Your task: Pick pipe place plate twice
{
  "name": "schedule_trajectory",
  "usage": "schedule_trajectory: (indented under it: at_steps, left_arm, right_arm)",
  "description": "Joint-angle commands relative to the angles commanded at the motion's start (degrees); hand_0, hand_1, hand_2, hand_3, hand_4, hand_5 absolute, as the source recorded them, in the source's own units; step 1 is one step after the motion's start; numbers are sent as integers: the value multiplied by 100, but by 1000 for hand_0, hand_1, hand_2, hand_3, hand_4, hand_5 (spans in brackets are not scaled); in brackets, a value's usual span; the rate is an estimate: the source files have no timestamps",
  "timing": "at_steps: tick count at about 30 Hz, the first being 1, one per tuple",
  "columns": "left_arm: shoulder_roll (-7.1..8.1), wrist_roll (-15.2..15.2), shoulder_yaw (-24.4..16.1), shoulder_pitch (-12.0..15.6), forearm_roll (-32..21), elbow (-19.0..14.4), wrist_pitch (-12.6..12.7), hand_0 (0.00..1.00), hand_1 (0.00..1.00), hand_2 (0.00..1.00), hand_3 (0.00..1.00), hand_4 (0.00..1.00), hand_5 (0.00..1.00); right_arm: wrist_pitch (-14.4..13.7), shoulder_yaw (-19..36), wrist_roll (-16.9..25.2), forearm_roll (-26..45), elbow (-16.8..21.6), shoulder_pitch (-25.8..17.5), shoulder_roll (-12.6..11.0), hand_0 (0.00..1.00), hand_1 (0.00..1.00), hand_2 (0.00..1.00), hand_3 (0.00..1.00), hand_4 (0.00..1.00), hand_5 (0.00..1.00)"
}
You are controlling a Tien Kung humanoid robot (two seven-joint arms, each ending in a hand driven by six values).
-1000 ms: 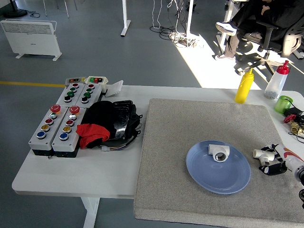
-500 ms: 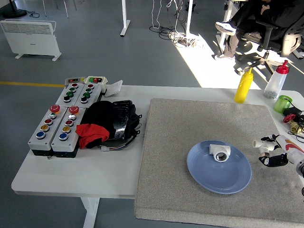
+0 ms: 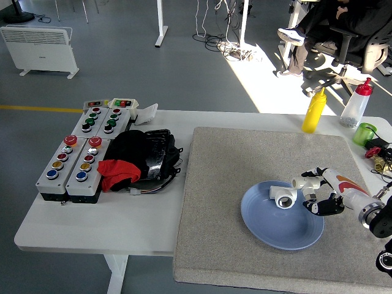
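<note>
A blue plate (image 3: pixel 269 226) lies on the grey mat (image 3: pixel 239 165) at the right of the table. One white T-shaped pipe fitting (image 3: pixel 282 197) rests on the plate's far side. My right hand (image 3: pixel 316 193) reaches in from the right and hovers over the plate's right rim, its fingers curled on a second white pipe fitting (image 3: pixel 306 182). That fitting is just right of the one on the plate and slightly above it. The left arm does not show.
Button control boxes (image 3: pixel 76 159) and a black and red cloth bundle (image 3: pixel 138 159) sit at the table's left. A yellow bottle (image 3: pixel 315 110), a clear bottle with a red cap (image 3: pixel 354 104) and a green cup (image 3: pixel 365 133) stand at the far right. A seated person (image 3: pixel 331 24) is in the background.
My right hand lifted the second white fitting off the mat at the right edge and carried it left, until it came over the plate's right rim.
</note>
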Motion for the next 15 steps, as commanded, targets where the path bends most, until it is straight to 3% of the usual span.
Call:
schedule_trajectory:
  at_steps: [7,13,14,15]
  left_arm:
    - [0,-7,-32,-9,34,3,-11,679,671,700,636,339,998]
    - [0,2,-39,-8,55,2,-21,679,671,700,635,338,998]
    - [0,2,-39,-7,53,2,-21,679,671,700,635,338,998]
    - [0,2,-39,-6,52,2,-20,679,671,700,635,338,998]
  right_arm:
    - [219,-397,-234,-14,614,-178,-105,300,418,544,602,489,101]
    - [366,-569,-336,-74,699,-200,-89,328,435,550,611,499,117]
    - [391,-616,-362,-78,684,-195,-78,573,574,632,698,590,191]
    - [397,-630,-369,-78,679,-193,-74,573,574,632,698,590,191]
